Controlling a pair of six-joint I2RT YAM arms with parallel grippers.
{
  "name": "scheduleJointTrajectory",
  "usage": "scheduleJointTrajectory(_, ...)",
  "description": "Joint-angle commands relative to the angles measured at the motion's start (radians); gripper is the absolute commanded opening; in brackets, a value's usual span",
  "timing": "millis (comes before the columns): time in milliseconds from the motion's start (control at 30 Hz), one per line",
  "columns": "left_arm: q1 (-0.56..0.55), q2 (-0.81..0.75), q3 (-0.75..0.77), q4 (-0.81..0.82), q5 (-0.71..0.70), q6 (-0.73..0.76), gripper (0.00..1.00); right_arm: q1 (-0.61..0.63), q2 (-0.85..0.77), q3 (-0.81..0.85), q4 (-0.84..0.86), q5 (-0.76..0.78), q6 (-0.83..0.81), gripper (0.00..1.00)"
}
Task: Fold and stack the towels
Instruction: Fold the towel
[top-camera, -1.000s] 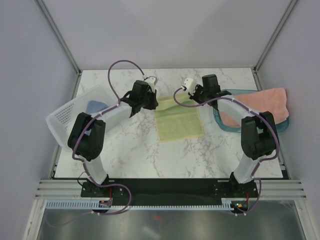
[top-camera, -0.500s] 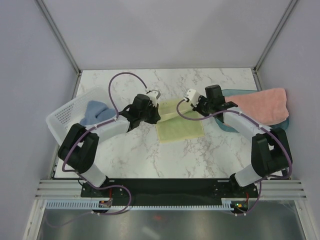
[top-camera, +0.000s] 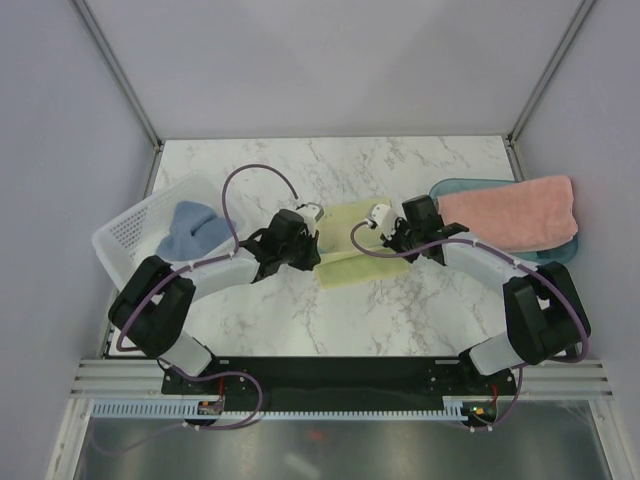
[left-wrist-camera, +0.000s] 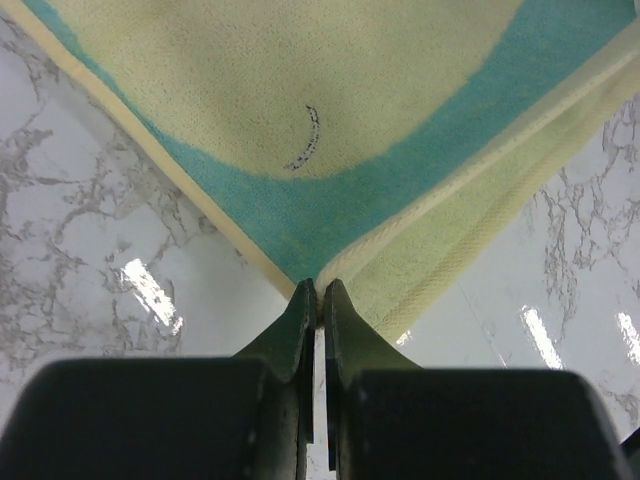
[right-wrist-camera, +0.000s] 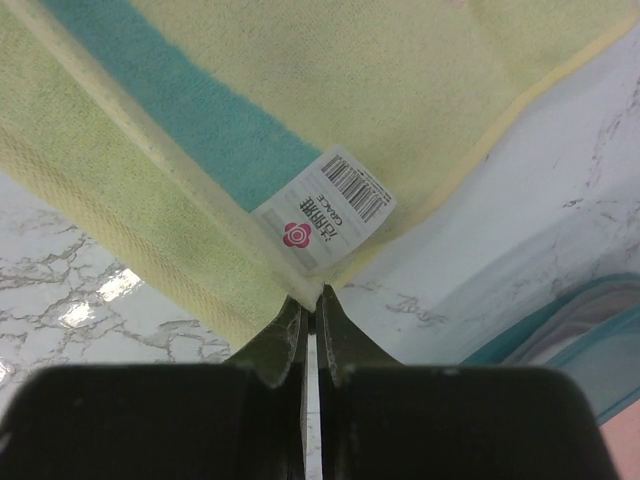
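yellow-teal towel (top-camera: 345, 222), pink towel (top-camera: 520, 210), blue-grey towel (top-camera: 190, 230)

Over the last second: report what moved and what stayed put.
The left pincer and right pincer, each shut on a corner of the yellow towel, drew its far edge nearward, folding it over. Pink towel on the tray and blue towel in the basket stayed put.

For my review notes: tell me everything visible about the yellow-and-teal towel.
The yellow-and-teal towel looks like soft terry, pale yellow with a teal band inside a yellow hem and a small dark curved mark. A white barcode tag with a red flower logo sits at one corner. The towel lies mid-table on the marble table, doubled over, one layer above another. The left gripper and right gripper each pinch a corner.
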Motion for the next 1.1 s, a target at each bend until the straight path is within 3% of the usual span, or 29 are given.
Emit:
scheduleJointTrajectory(0, -0.022, -0.029, -0.023, 0.038, -0.026, -0.031, 0.02, -0.003, -0.026, -0.027, 0.022, 0.063, 0.051, 0.06)
scheduleJointTrajectory(333, -0.051, -0.022, -0.048, 0.044, -0.035, -0.037, 0.02, 0.002, -0.035, -0.027, 0.003, 0.073, 0.063, 0.08)
scheduleJointTrajectory(433, -0.057, -0.021, -0.054, 0.043, -0.021, -0.042, 0.14, 0.010, -0.033, -0.030, -0.011, 0.086, 0.063, 0.21)
scheduleJointTrajectory(600, -0.066, -0.049, -0.071, 0.025, 0.010, -0.051, 0.31, 0.013, -0.062, -0.008, -0.055, 0.093, 0.090, 0.24)
scheduleJointTrajectory(800, -0.066, -0.162, -0.080, -0.041, -0.004, -0.089, 0.45, 0.011, -0.144, 0.102, -0.251, 0.015, 0.132, 0.34)
scheduleJointTrajectory(900, -0.066, -0.221, -0.076, -0.057, -0.023, -0.134, 0.53, 0.011, -0.164, 0.134, -0.236, -0.025, 0.198, 0.36)
scheduleJointTrajectory(1000, -0.066, -0.183, -0.034, -0.081, -0.049, -0.165, 0.54, 0.011, -0.069, 0.183, -0.173, -0.005, 0.432, 0.36)
scheduleJointTrajectory(1067, -0.065, -0.109, 0.010, -0.095, -0.029, -0.183, 0.51, 0.013, 0.021, 0.292, -0.208, 0.088, 0.657, 0.29)
